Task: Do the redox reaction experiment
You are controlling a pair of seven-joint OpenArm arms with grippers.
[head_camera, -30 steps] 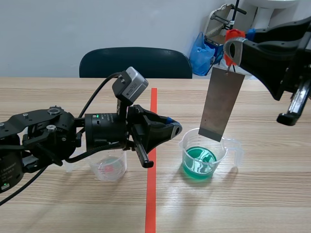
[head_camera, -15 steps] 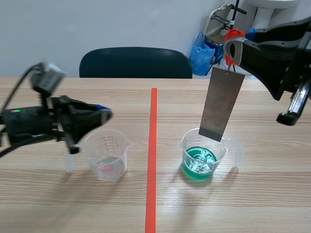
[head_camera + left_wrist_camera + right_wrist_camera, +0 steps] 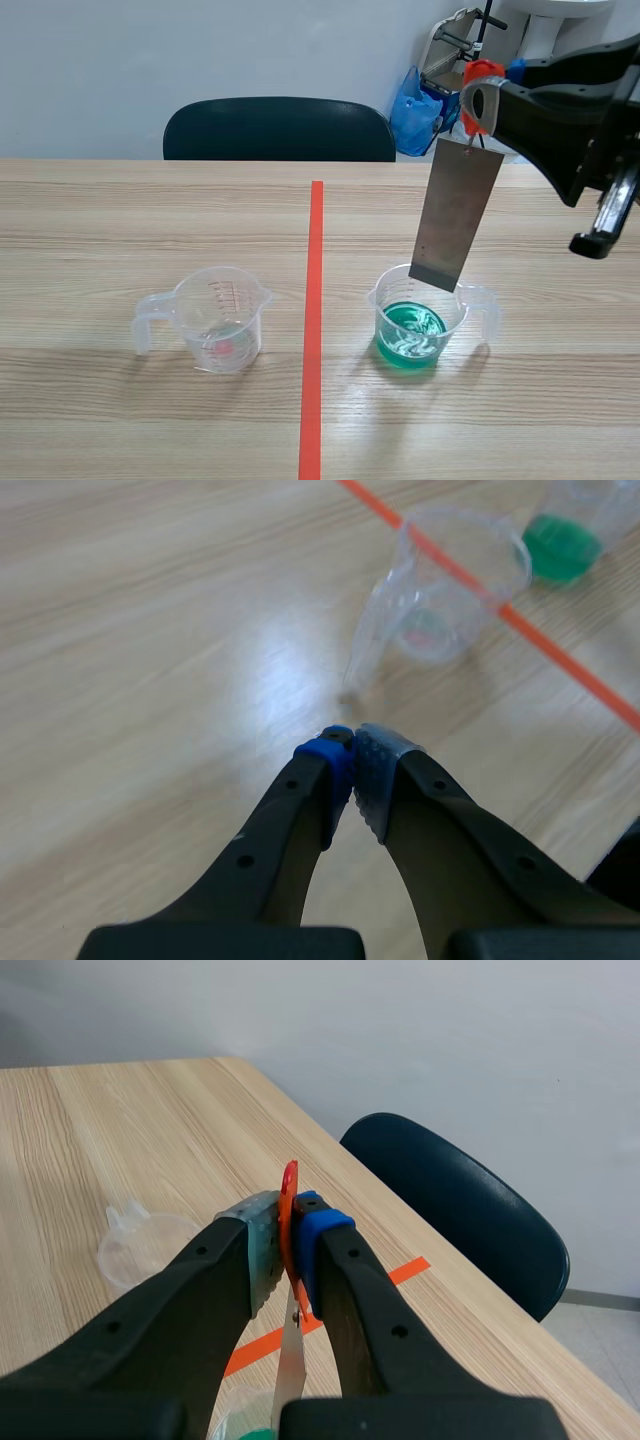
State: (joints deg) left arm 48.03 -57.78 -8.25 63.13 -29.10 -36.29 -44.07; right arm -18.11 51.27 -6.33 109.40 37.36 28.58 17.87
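The right gripper (image 3: 478, 100) is raised over the far right of the table (image 3: 100, 220); its fingers are pressed narrow on an orange-red clip (image 3: 482, 72), and the right wrist view shows the clip squeezed between the two pads; a grey metal plate (image 3: 455, 215) hangs from the clip, long side nearly upright and tilted a little to the left at its lower end; that lower edge sits over the mouth of a cup of green liquid (image 3: 410, 335), about level with the rim and above the liquid; whether it touches the rim I cannot tell.

The cup of green liquid stands right of the orange tape line (image 3: 313, 330), handle to the right; a clear cup (image 3: 215, 320) stands left of the line, well apart from it, handle to the left, with a faint pink trace at its bottom.

The left gripper (image 3: 352, 770) shows only in its own wrist view; its fingers are closed together, pads touching, holding nothing; it hovers over bare wood with the clear cup ahead of it.

Beyond the far edge of the table stands a dark chair (image 3: 278, 128); a blue bag (image 3: 415, 105) lies to its right.
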